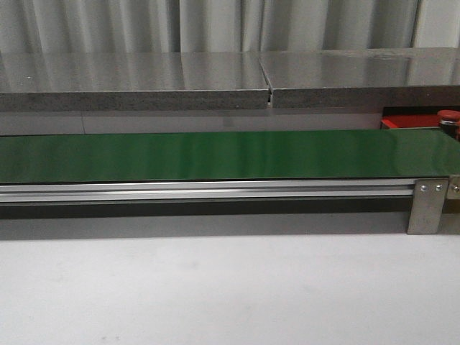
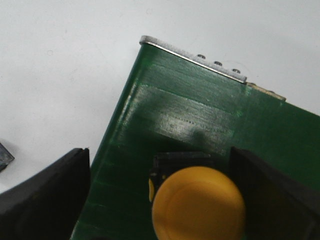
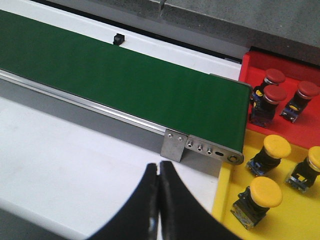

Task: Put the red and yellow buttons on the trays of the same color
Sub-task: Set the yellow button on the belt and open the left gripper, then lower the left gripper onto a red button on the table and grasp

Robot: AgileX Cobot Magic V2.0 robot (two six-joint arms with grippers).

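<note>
A long green conveyor belt (image 1: 215,154) with a smooth, faintly glossy surface runs across the white matte table (image 1: 215,295), carried on a ribbed silver aluminium rail (image 1: 201,190) that ends in a small metal bracket (image 1: 427,206) with two screw heads. Behind it sits a grey speckled slab (image 1: 136,99) split by a narrow seam, in front of pleated pale curtains. In the left wrist view a yellow push button (image 2: 199,204), its domed plastic cap round and softly matte on a dark squarish body, stands on the belt near the belt's metal-capped end, between the two black fingers of the left gripper (image 2: 165,200); the fingers are spread wide, one (image 2: 47,197) out over the white table and the other (image 2: 272,195) just beside the cap, and whether it touches the cap is unclear. The right gripper (image 3: 159,202) has its curved black fingers pressed together with nothing between them, above the white table near the bracket. Past the belt's end lie a flat bright red plastic tray (image 3: 295,131) with three red-capped buttons (image 3: 274,96) and, adjoining it, a yellow plastic tray (image 3: 295,222) holding three yellow-capped buttons (image 3: 265,192), all on dark bodies with small yellow-and-blue labels too small to read. In the front view only a corner of the red tray and one red cap show at the right edge.
</note>
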